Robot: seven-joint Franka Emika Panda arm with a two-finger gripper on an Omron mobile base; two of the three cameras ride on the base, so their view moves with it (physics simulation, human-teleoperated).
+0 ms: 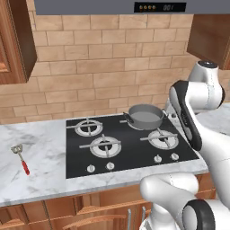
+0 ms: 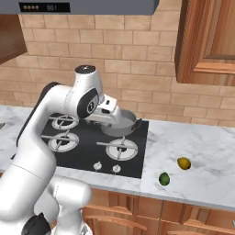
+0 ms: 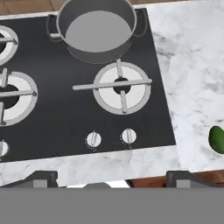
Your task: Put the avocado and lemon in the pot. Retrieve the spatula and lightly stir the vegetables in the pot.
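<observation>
The grey pot (image 1: 145,116) stands on the back right burner, and its inside (image 3: 96,28) is bare. A green avocado (image 2: 164,179) lies on the marble counter right of the stove and peeks in at the right edge of the hand view (image 3: 217,140). The yellow lemon (image 2: 184,163) lies just behind and to the right of it. The red-handled spatula (image 1: 21,158) rests on the counter left of the stove. My gripper (image 3: 111,178) hangs above the stove's front right part, open, with nothing between its fingers.
The black stove (image 1: 130,155) has several burners and a row of knobs (image 3: 110,138) along its front. A brick wall, wooden cabinets (image 2: 209,41) and a hood (image 1: 134,6) close in the back and top. My own arm (image 2: 41,124) reaches in over the stove's right side.
</observation>
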